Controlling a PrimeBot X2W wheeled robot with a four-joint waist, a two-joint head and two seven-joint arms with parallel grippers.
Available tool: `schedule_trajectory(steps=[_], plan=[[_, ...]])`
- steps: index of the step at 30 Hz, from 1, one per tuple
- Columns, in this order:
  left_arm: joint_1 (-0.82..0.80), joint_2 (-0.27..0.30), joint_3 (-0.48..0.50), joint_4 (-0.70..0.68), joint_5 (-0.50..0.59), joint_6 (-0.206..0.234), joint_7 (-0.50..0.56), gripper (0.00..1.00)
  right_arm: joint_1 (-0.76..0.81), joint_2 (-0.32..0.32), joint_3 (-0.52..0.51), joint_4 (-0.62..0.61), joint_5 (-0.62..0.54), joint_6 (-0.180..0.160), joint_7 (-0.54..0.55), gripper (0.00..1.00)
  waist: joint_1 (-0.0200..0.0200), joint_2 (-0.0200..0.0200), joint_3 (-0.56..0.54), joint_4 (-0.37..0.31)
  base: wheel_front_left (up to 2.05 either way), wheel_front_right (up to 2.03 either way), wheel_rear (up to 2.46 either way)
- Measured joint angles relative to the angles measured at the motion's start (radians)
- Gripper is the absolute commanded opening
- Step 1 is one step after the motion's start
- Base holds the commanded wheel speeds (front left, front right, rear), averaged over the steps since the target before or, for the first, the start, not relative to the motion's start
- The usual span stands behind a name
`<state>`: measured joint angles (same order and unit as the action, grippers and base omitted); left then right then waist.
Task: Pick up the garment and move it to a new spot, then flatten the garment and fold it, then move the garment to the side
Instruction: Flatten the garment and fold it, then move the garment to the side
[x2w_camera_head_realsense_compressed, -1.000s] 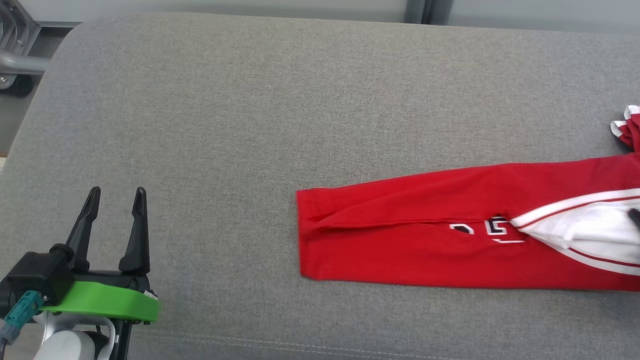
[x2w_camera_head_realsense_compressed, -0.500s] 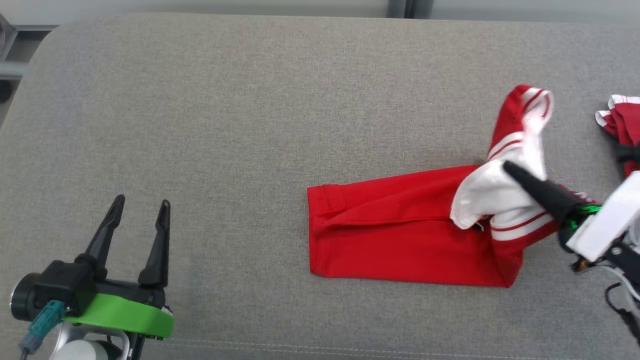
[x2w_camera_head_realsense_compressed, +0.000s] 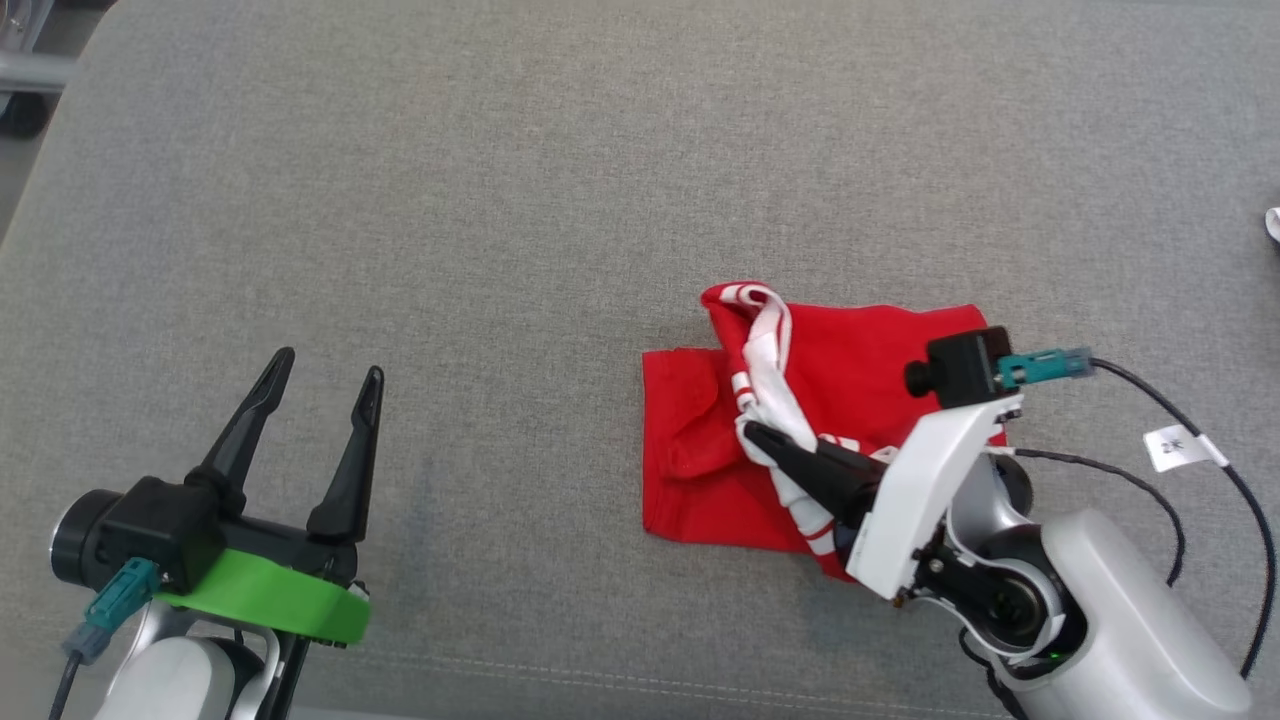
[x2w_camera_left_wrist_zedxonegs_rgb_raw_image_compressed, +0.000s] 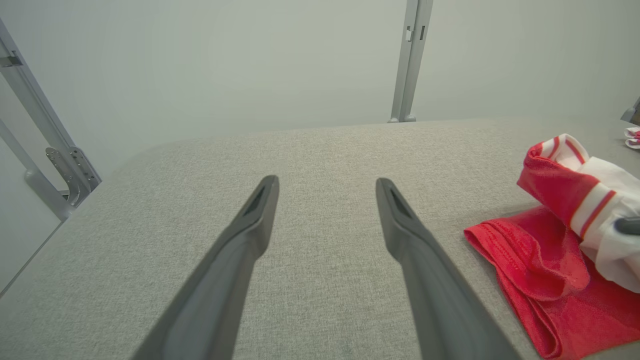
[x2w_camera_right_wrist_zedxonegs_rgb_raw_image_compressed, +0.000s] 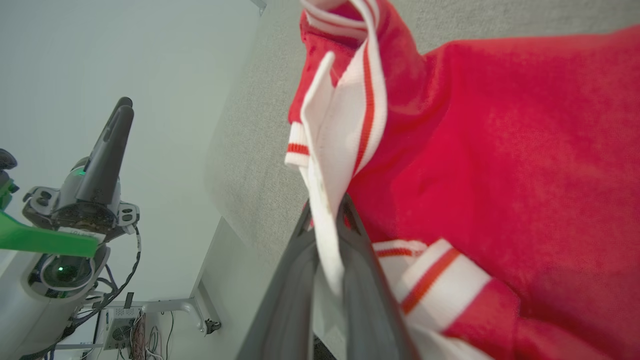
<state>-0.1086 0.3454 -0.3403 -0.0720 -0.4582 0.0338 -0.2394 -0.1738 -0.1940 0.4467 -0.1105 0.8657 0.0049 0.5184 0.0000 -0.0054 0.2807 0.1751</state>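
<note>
garment (x2w_camera_head_realsense_compressed: 870, 350) | bunched — long axis left-right | trim (x2w_camera_head_realsense_compressed: 772, 335) pinched in right end effector (x2w_camera_head_realsense_compressed: 752, 432)

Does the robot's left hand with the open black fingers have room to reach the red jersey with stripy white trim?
Probably yes. The open left gripper sits over the grey fabric surface, with nothing between it and the near edge of the red jersey. The right gripper pinches only its trim.

Head view steeply down, left wrist low and level, right wrist close, garment (x2w_camera_head_realsense_compressed: 850, 350) in all three
</note>
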Motion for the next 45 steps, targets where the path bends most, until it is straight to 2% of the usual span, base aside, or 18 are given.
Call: schedule_trajectory(steps=[3, 4, 5, 6, 11, 15, 20, 24, 27, 32, 38, 45], plan=[[-0.003, -0.003, 0.006, 0.005, 0.000, 0.000, 0.000, 1.00, -0.021, 0.025, 0.028, 0.026, -0.021, -0.007, -0.006, 0.00, 0.0000, 0.0000, 0.010, 0.005, 0.00, 0.00, 0.00], [-0.006, -0.002, 0.006, 0.012, 0.001, 0.000, 0.000, 1.00, -0.032, 0.036, 0.036, 0.040, -0.031, -0.008, -0.016, 0.40, 0.0000, 0.0000, 0.014, 0.006, 0.00, 0.00, 0.00], [-0.009, 0.001, 0.005, 0.021, 0.010, 0.000, 0.000, 1.00, -0.044, 0.046, 0.045, 0.051, -0.041, -0.008, -0.024, 0.40, 0.0000, 0.0000, 0.017, 0.008, 0.00, 0.00, 0.00], [-0.010, 0.003, 0.008, 0.026, 0.014, 0.000, 0.000, 1.00, -0.058, 0.057, 0.052, 0.058, -0.053, -0.008, -0.035, 1.00, 0.0000, 0.0000, 0.020, 0.008, 0.00, 0.00, 0.00], [-0.010, 0.016, 0.023, 0.032, 0.014, 0.001, 0.000, 1.00, -0.116, 0.141, 0.097, 0.073, -0.064, -0.002, -0.057, 1.00, 0.0000, 0.0000, 0.026, -0.008, 0.00, 0.00, 0.00], [-0.011, 0.020, 0.039, 0.034, 0.014, 0.002, 0.000, 1.00, -0.117, 0.148, 0.105, 0.050, -0.044, 0.024, -0.093, 1.00, 0.0000, 0.0000, 0.028, -0.027, 0.00, 0.00, 0.00], [-0.012, 0.017, 0.062, 0.025, 0.010, 0.012, -0.001, 1.00, -0.114, 0.093, 0.004, 0.013, -0.050, 0.010, -0.162, 1.00, 0.0000, 0.0000, 0.026, -0.048, 0.00, 0.00, 0.00], [-0.011, 0.006, 0.074, 0.014, -0.005, 0.019, -0.004, 1.00, -0.070, -0.028, -0.068, 0.052, -0.126, -0.016, -0.185, 1.00, 0.0000, 0.0000, 0.028, -0.063, 0.00, 0.00, 0.00], [-0.011, -0.016, 0.068, -0.001, -0.005, 0.019, -0.004, 1.00, -0.003, -0.101, -0.110, 0.084, -0.142, -0.033, -0.193, 1.00, 0.0000, 0.0000, 0.031, -0.063, 0.00, 0.00, 0.00], [-0.009, -0.015, 0.080, -0.006, -0.005, 0.024, -0.009, 1.00, 0.063, -0.111, -0.109, 0.106, -0.125, -0.023, -0.197, 1.00, 0.0000, 0.0000, 0.042, -0.053, 0.00, 0.00, 0.00], [-0.008, -0.015, 0.082, -0.008, -0.005, 0.024, -0.009, 1.00, 0.063, -0.104, -0.110, 0.127, -0.118, -0.011, -0.219, 1.00, 0.0000, 0.0000, 0.054, -0.048, 0.00, 0.00, 0.00], [-0.007, -0.015, 0.081, -0.011, -0.004, 0.024, -0.009, 1.00, 0.059, -0.131, -0.119, 0.146, -0.134, -0.005, -0.227, 1.00, 0.0000, 0.0000, 0.063, -0.042, 0.00, 0.00, 0.00]])
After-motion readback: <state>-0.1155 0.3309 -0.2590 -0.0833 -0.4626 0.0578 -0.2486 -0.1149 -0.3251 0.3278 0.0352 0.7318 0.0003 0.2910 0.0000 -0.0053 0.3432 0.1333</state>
